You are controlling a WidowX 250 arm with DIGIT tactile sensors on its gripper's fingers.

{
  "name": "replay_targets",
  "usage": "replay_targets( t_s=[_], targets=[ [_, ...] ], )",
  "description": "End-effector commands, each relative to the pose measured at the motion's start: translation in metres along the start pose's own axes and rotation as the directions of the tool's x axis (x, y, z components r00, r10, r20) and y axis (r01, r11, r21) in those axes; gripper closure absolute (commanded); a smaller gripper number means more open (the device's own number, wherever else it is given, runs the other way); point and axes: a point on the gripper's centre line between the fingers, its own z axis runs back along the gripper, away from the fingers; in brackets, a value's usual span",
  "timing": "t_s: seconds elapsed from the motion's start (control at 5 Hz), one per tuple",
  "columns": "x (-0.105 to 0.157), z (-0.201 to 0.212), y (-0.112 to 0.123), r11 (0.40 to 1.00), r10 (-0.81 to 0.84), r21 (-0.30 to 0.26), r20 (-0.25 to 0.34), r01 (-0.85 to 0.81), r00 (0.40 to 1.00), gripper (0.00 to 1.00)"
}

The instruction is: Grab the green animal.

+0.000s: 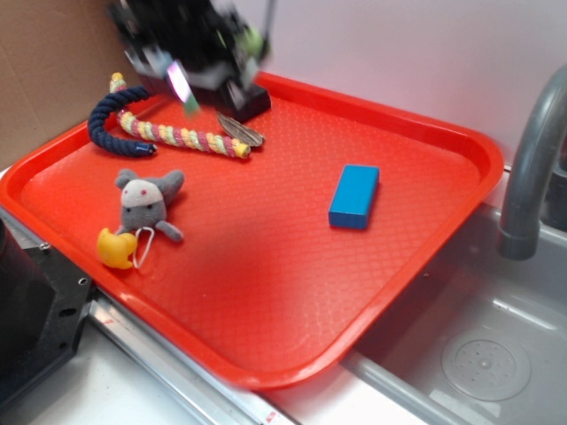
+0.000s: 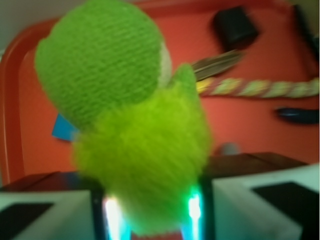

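Gripper [image 2: 152, 215] clamped on the green animal [image 2: 135, 125], fuzzy yellow-green body wedged between lit fingers [image 2: 112, 212], smoother green head up and left in the wrist view. Raised above the far left corner of the red tray [image 1: 425, 257], motion-blurred in the exterior view, with only a sliver of green visible there. Nearest on the tray's left, grey plush mouse [image 1: 146, 202] touching a yellow piece [image 1: 116, 248]. Right of centre, blue block [image 1: 354, 196] lying flat, well apart. Farther back, braided rope toy [image 1: 155, 127] and a dark feather-like piece [image 1: 241, 133] just beside it. Off the tray's right edge, grey faucet [image 1: 532, 150] over a metal sink [image 1: 478, 354].
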Motion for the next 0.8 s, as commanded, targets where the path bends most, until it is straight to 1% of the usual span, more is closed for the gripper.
replay_targets(
  t_s=[0.0,0.2,0.4,0.6],
  targets=[
    [0.017,0.06,0.052,0.974,0.227,0.002,-0.029,-0.227,0.974,1.0],
    [0.026,0.05,0.081,0.968,0.244,-0.056,-0.038,-0.246,0.969,1.0],
    [0.045,0.039,0.09,0.974,0.215,-0.061,-0.053,-0.218,0.975,1.0],
    [0.064,0.03,0.078,0.995,0.095,-0.033,-0.056,-0.096,0.994,1.0]
  ],
)
